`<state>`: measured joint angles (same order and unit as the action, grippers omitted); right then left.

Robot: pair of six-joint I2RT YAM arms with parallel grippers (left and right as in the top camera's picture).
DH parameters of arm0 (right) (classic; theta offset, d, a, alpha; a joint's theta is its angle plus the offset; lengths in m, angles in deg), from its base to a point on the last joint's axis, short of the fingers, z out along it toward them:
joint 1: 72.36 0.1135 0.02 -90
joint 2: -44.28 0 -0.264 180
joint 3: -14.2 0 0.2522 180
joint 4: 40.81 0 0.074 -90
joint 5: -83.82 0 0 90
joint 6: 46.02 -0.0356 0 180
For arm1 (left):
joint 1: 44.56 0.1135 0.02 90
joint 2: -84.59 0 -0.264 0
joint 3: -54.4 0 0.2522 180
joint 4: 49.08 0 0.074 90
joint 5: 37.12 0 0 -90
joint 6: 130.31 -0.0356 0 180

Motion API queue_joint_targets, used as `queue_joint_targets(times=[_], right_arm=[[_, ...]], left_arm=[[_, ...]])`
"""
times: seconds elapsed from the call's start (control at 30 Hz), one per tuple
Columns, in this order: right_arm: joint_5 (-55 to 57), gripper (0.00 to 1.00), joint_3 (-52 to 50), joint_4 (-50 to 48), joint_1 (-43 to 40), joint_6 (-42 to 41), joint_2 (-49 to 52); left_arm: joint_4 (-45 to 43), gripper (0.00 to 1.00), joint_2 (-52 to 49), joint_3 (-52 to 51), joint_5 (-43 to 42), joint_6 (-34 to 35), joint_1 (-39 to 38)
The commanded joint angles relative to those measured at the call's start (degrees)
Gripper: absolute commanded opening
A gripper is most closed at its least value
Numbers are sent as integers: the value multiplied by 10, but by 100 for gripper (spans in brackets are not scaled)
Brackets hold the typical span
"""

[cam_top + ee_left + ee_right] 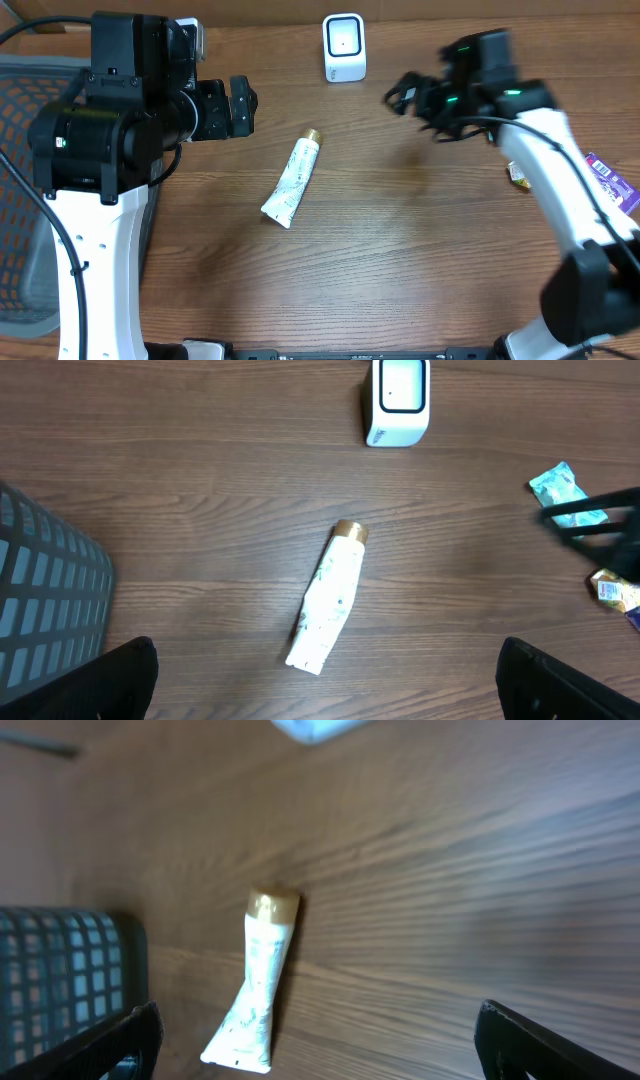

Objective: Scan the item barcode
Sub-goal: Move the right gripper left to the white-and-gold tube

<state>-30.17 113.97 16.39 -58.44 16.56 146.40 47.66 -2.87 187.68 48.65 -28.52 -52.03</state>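
Waiting on the pickup: on the desk (400, 260), the mesh basket (40, 600) at the left edge shows no contents I can make out, and left gripper (242, 107) and right gripper (405, 95) both hang wide open, empty. The tube (292, 180) lies flat mid-desk, well apart from the scanner (344, 47), so the next move looks like a grasp on it.

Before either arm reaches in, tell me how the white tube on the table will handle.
The tube lies flat on its crimped tail, so it probably won't roll far. It looks like soft squeeze plastic, likely denting under a pinch. The gold cap end seems stiffest.
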Motion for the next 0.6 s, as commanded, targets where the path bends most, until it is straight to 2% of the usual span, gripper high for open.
queue_joint_targets(times=[0.0,0.43,0.57], right_arm=[[3,100,-5,-18,35,-60,41],[-1,100,-5,-83,156,-126,153],[0,91,-5,-122,188,-138,181]], left_arm=[[-1,100,-4,5,2,-11,-1],[-1,100,-4,5,2,-11,-1],[-1,100,-4,5,2,-11,-1]])
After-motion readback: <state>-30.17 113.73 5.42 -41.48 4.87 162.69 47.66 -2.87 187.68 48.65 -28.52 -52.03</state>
